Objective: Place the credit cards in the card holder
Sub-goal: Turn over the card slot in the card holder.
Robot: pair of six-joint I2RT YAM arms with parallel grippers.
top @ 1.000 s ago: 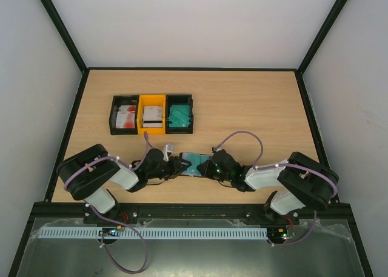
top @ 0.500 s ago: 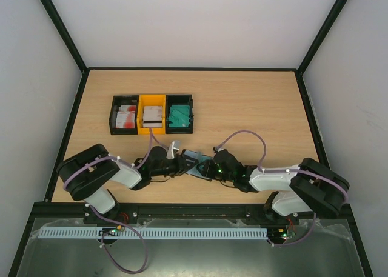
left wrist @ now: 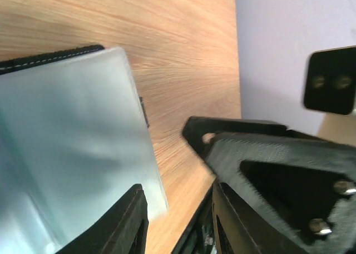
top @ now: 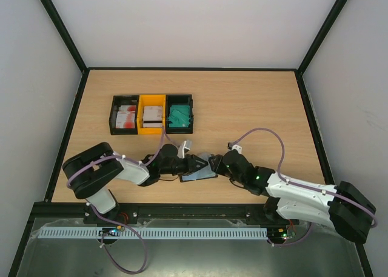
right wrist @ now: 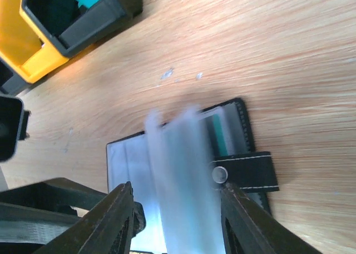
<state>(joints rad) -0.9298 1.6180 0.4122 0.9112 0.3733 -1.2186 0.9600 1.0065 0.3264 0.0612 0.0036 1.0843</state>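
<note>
Lying open near the front edge of the worktop (top: 254, 101), the card holder (right wrist: 181, 154) shows its clear sleeves, which look blurred in the right wrist view. One teal card (right wrist: 221, 133) sits already in a pocket beside the closure tab (right wrist: 247, 172). The other credit cards (top: 180, 115) wait in the three bins (top: 151, 130) further back.

The right pincer (right wrist: 177, 223) stands partly open, its fingers on both sides of the sleeves and gripping nothing. The left pincer (left wrist: 178, 220) is about half open. A sleeve corner lies between its fingers, against one of them, but I see no pinch.

I think the danger is a loose holder. With no firm hold it may fold shut or slide, and the teal card could slip out. The two pincers are also very close, so they may knock each other.
</note>
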